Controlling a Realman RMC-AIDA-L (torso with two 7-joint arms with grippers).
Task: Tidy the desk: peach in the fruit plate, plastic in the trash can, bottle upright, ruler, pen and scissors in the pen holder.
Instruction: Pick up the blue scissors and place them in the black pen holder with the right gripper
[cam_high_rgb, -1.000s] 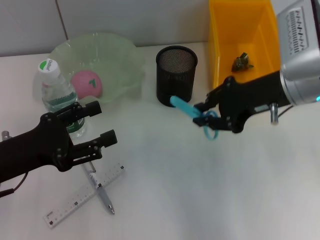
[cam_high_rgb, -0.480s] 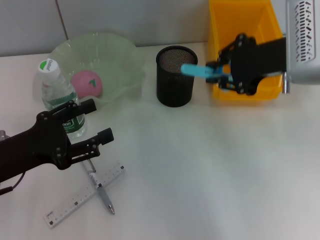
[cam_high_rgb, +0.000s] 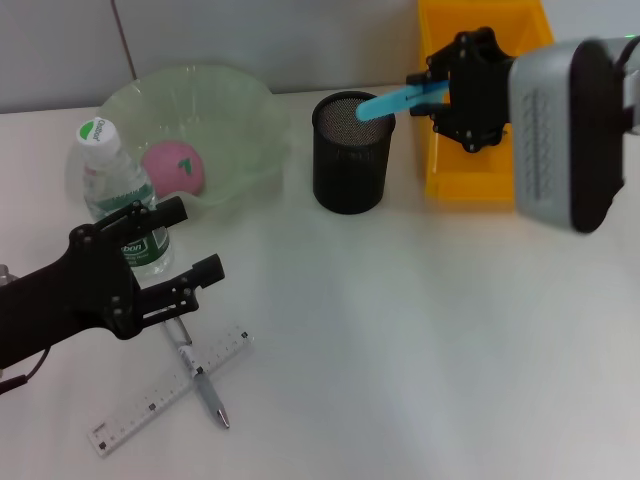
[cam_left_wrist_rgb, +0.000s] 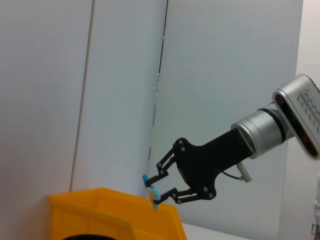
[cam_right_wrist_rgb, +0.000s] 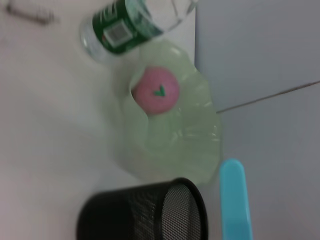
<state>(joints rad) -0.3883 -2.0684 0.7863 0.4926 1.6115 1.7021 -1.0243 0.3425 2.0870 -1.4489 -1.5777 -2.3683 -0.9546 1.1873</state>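
Scissors (cam_high_rgb: 400, 100) hang clenched in the right gripper's (cam_high_rgb: 437, 92) jaws above the pen holder (cam_high_rgb: 352, 152); the left gripper (cam_high_rgb: 180, 250) hovers released beside the bottle (cam_high_rgb: 118, 190).

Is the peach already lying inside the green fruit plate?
Yes, the head view shows the pink peach resting inside the green fruit plate, beside the upright bottle.

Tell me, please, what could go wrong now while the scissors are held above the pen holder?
1. The right hand holds the blue scissors nearly level across the rim of the black mesh pen holder. Released so, they may catch the rim and fall on the desk.
2. Lowering them tilted could tip the pen holder.
3. The left hand is close beside the upright bottle and might knock it.
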